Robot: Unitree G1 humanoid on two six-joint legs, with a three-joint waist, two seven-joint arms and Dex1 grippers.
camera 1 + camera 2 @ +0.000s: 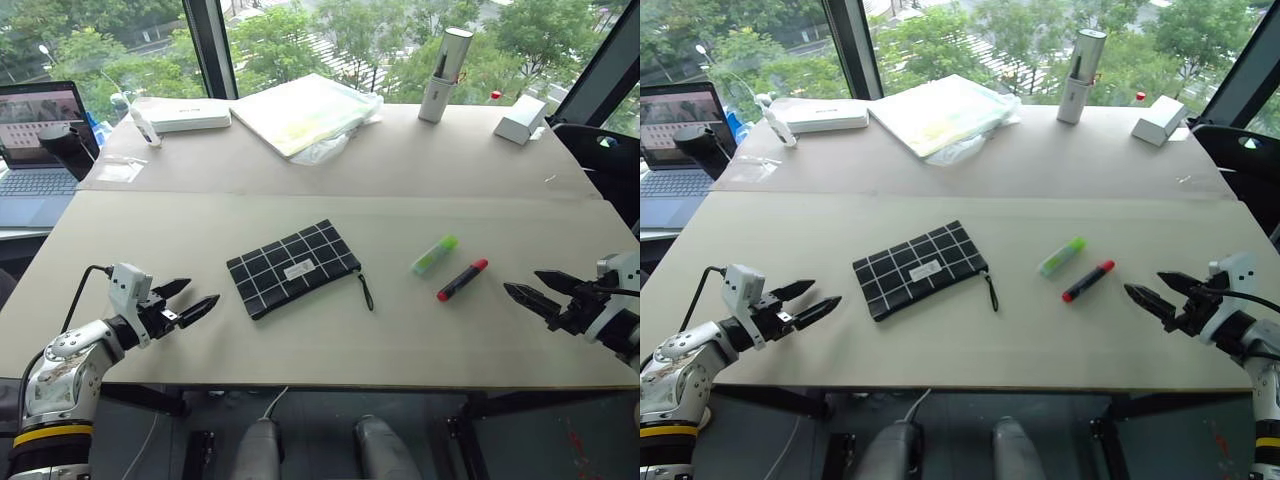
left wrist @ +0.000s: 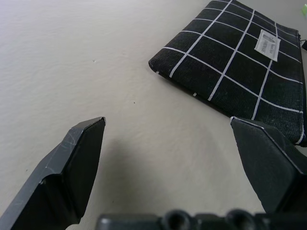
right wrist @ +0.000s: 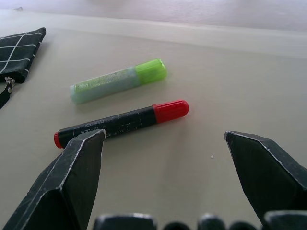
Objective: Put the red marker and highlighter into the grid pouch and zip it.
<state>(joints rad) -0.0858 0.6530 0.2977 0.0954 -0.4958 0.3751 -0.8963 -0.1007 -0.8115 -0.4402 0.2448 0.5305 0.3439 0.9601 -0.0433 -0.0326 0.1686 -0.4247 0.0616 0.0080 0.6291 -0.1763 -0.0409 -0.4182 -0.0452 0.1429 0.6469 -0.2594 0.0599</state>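
Right wrist view: with fingers [image 3: 163,179] spread and empty, the marker [image 3: 122,122] barrel lying on the counter [image 1: 200,240] beside the highlighter [image 3: 117,81], right of the shut pouch [image 1: 293,267].

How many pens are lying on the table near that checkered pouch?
2. The light green highlighter lies to the right of the grid pouch, and the red marker lies just beyond it, closer to the table's front edge. Neither touches the pouch.
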